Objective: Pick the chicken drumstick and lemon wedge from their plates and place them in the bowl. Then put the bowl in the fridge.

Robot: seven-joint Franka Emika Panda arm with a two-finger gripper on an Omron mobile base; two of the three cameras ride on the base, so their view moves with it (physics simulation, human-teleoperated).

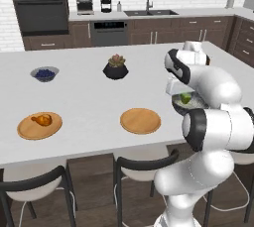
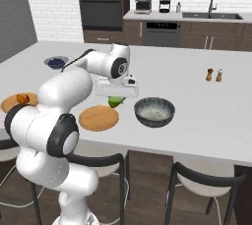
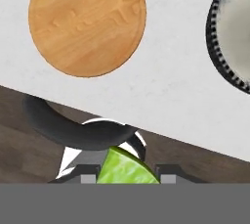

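My gripper is shut on the yellow-green lemon wedge, held well above the counter between the bare wooden plate and the dark bowl. In the hand view the lemon wedge sits between the fingertips, with the bare plate at upper left and the bowl's rim at the right edge. In the left base view the gripper and lemon wedge hang by the bowl, half hidden behind my arm. The golden-brown drumstick lies on the far left plate.
A grey bowl of blue berries and a black pot with a succulent stand further back on the counter. Salt and pepper shakers are at the right. Stools line the counter's near edge.
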